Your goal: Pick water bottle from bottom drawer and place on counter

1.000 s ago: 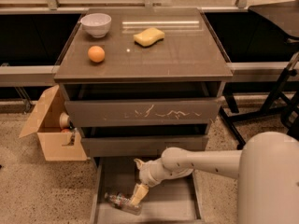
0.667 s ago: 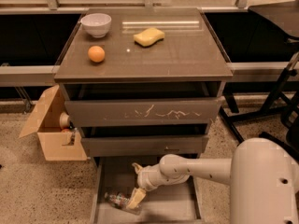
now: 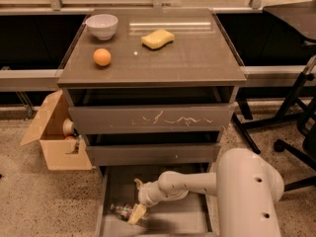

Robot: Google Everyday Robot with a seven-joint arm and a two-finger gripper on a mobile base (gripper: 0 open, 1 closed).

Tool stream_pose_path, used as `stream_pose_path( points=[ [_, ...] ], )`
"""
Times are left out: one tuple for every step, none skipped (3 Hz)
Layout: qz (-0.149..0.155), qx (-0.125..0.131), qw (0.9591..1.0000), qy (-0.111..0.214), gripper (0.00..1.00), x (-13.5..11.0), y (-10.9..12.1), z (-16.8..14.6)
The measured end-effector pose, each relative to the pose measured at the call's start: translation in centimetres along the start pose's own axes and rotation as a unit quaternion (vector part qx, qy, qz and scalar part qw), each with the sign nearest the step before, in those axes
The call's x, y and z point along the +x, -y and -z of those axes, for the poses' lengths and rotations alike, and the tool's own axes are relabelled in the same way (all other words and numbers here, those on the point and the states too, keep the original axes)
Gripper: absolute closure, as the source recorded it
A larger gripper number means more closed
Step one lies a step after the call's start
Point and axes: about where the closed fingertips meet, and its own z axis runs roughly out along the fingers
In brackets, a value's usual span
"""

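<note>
The water bottle (image 3: 121, 211) lies on its side on the grey floor of the open bottom drawer (image 3: 180, 218), near its front left. It is clear plastic with a colourful band. My gripper (image 3: 137, 214) reaches down into the drawer at the end of the white arm (image 3: 182, 184). Its tip is right at the bottle's right end, and part of the bottle is hidden behind it. The counter (image 3: 197, 58) is the glossy grey-brown top of the cabinet, well above the gripper.
On the counter are a white bowl (image 3: 102, 25), an orange (image 3: 102, 57) and a yellow sponge (image 3: 158, 38). The scratched top drawer (image 3: 150, 119) and the middle drawer (image 3: 153, 153) overhang the bottom one. An open cardboard box (image 3: 57, 137) stands on the floor at the left. Black chair legs (image 3: 291, 107) are at the right.
My gripper has moved slightly left and down in the drawer, closer onto the bottle's end. The bottle has not moved.
</note>
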Motion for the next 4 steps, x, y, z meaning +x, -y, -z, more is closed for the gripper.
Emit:
stream_pose_path(
  points=[
    [-0.002, -0.008, 0.9998, -0.017, 0.0, 1.4, 0.6, -2.7],
    [-0.001, -0.018, 0.9995, -0.027, 0.0, 3.1, 1.1, -5.5],
    [-0.015, -0.022, 0.9991, -0.034, 0.0, 5.9, 2.5, -8.8],
    [-0.015, -0.021, 0.9991, -0.034, 0.0, 5.9, 2.7, -8.9]
  ],
)
